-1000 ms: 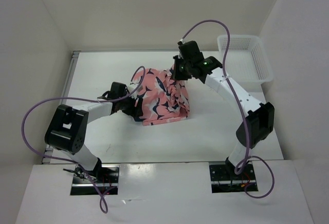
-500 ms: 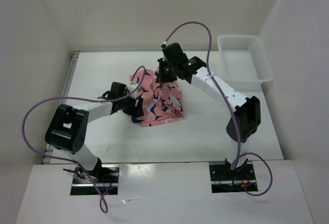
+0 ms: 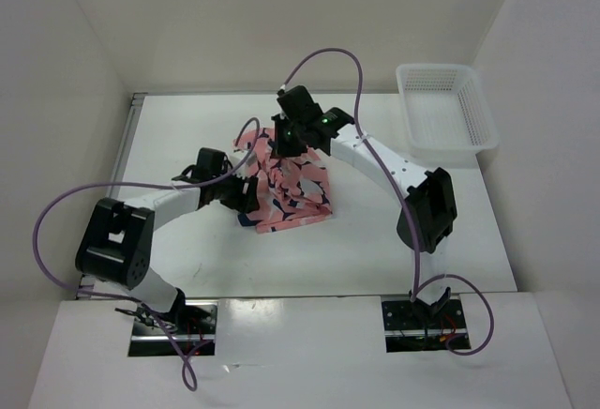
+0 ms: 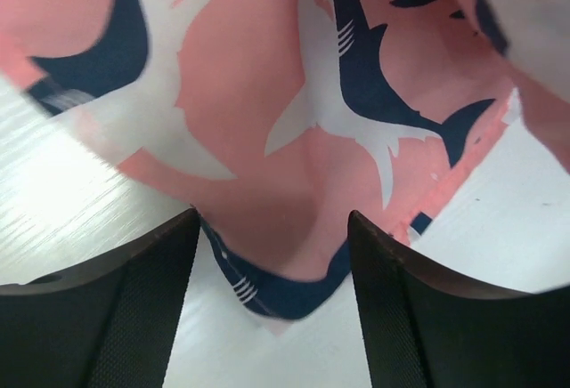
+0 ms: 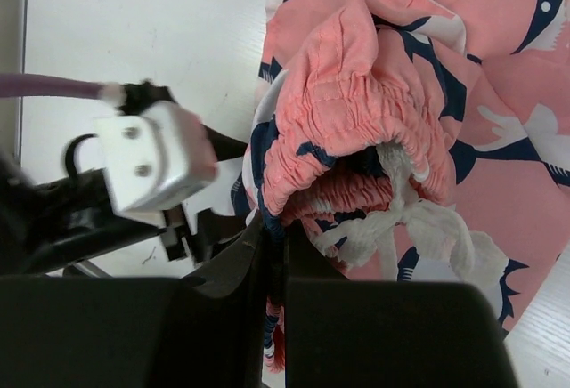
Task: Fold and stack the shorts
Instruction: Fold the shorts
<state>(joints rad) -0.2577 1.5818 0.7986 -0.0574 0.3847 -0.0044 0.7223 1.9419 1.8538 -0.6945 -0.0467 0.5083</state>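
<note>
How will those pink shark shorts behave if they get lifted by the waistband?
Probably floppy: the shorts bunch and sag where the right gripper pinches the gathered waistband. Likely light, since one pinch seems to carry a raised fold. The white drawstring hangs loose and might snag.

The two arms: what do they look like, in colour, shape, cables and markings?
The left arm and right arm have white links between bulky black joint housings. A purple cable loops loosely along each. A small green light glows near the right wrist. The left hand has black, finely textured fingers.
</note>
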